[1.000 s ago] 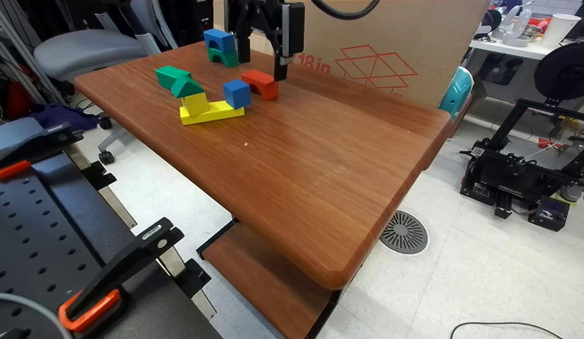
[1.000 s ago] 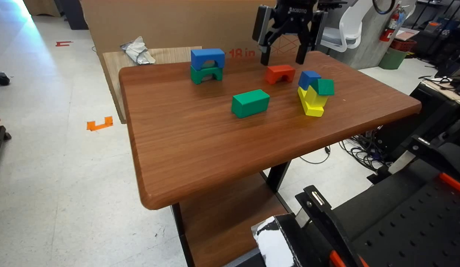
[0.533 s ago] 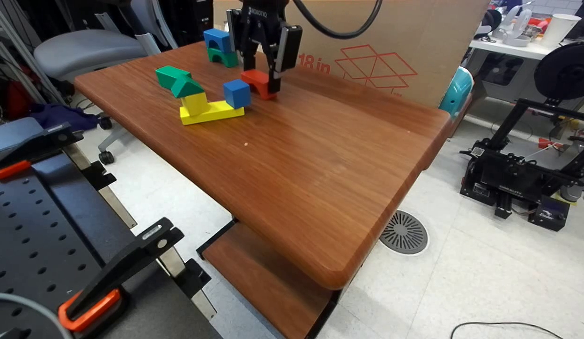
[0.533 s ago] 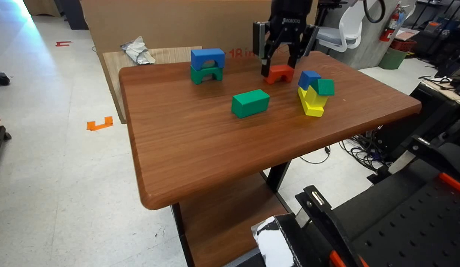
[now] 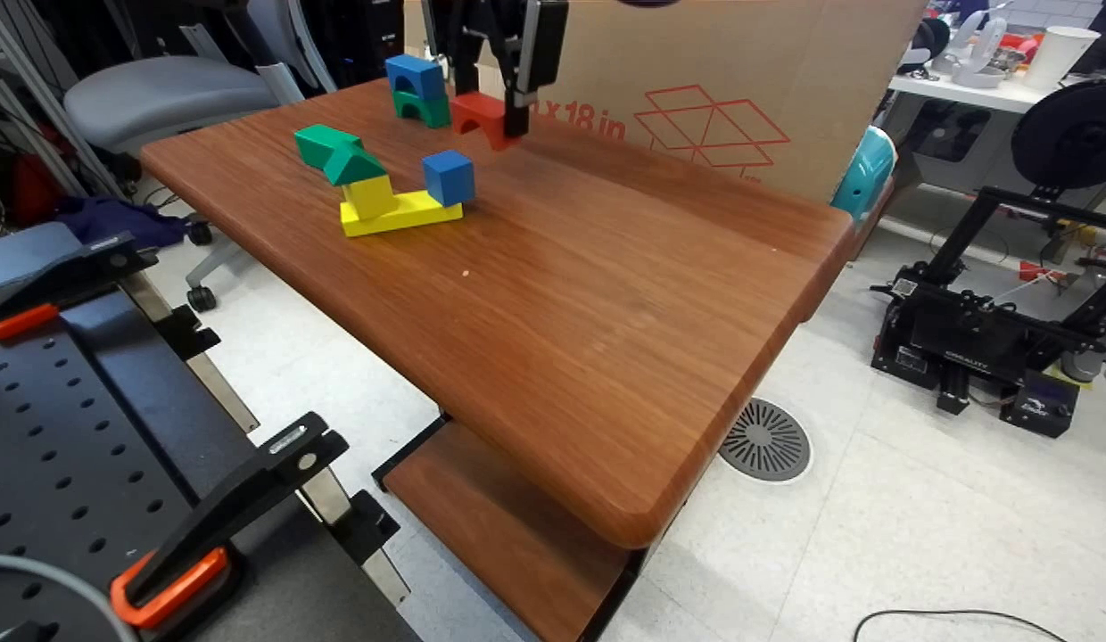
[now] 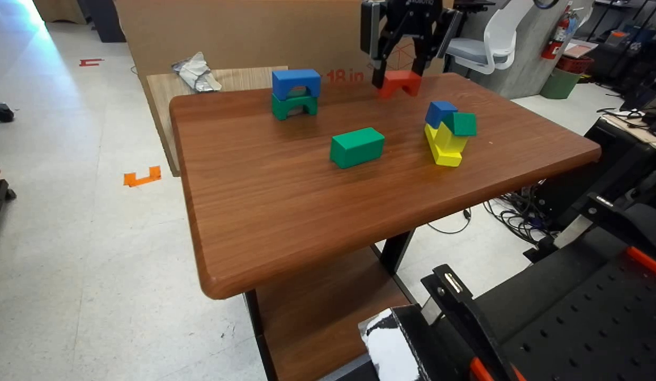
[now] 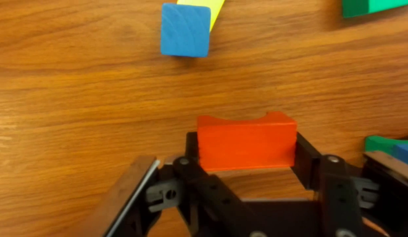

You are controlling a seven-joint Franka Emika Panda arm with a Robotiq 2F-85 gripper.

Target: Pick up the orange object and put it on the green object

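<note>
The orange object, an orange-red arch block (image 7: 246, 144), hangs a little above the table, its arch opening facing down. My gripper (image 6: 399, 75) is shut on its two ends, one black finger (image 7: 304, 154) pressed against each end. The green object, a plain long green block (image 6: 357, 148), lies by itself on the table, nearer the middle. In the wrist view only a corner of that green block (image 7: 378, 6) shows at the top right. Its top face is bare in the exterior views.
A blue arch (image 6: 296, 82) stands on a green arch (image 6: 294, 107) to one side. Near the raised block, a yellow bar (image 5: 401, 214) carries a blue cube (image 5: 449, 178), and a green triangular block (image 5: 355, 165) tops a yellow block (image 5: 369, 198). A cardboard box (image 5: 696, 107) stands behind the table.
My gripper came down from above the orange-red block with its jaws apart, closed around it, and has now risen, lifting the block off the table. The other blocks have not moved.
</note>
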